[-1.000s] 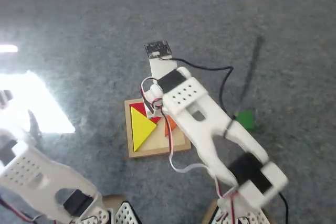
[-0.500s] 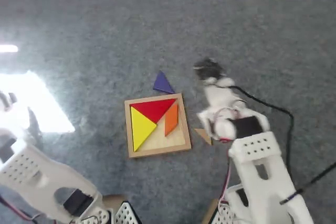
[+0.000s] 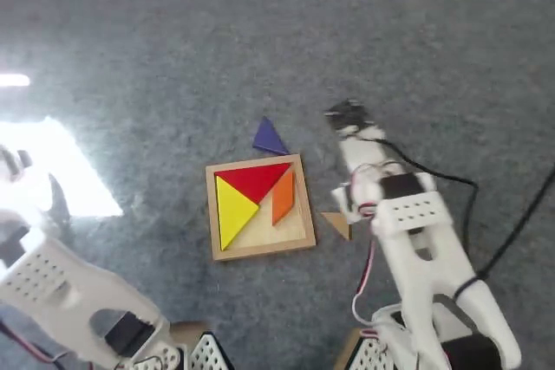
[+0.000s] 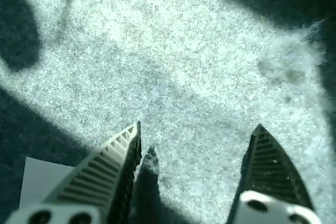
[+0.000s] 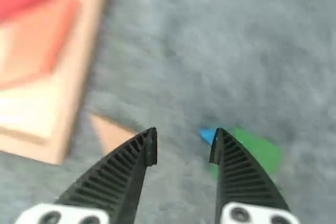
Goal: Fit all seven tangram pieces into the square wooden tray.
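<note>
Tray 3/7 filled, four pieces loose outside it.
Square wooden tray (image 3: 262, 251) lies flat, slightly rotated. Inside it: a big red triangle (image 3: 254, 179) along the far edge, a big yellow triangle (image 3: 231, 210) along the left edge, and an orange parallelogram (image 3: 283, 197) by the right edge. The near-right floor is bare wood. A purple triangle (image 3: 270, 137) sits just beyond the far edge. A small tan triangle (image 3: 336, 223) is just off the right edge. A green piece (image 5: 258, 153) and a blue piece (image 5: 208, 135) touch each other, farther out on that side.
</note>
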`<state>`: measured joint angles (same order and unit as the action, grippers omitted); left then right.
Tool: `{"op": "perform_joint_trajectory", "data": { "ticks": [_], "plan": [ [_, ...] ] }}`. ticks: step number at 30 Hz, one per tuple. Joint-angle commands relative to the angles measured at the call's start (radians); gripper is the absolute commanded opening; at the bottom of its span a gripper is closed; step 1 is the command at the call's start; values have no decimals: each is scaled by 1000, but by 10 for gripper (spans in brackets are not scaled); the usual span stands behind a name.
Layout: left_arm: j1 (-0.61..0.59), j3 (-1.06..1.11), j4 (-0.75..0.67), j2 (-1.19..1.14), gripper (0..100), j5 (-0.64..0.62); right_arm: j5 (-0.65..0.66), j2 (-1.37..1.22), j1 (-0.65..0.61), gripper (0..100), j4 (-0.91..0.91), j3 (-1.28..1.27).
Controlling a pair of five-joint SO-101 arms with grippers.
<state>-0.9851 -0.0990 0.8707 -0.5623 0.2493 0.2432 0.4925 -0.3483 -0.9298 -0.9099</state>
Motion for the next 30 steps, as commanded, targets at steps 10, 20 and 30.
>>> {"op": "perform_joint_trajectory", "data": {
  "ticks": [10, 20, 30],
  "plan": [
    [6, -18, -12, 25, 316, 8, -26, 47, -162, 177, -67, -55],
    [5, -18, -17, 25, 316, 8, 18, 35, -303, 177, -13, -120],
    [-21, -18, -14, 25, 317, 8, 25, 35, -196, 177, 96, -175]
  ]
}}
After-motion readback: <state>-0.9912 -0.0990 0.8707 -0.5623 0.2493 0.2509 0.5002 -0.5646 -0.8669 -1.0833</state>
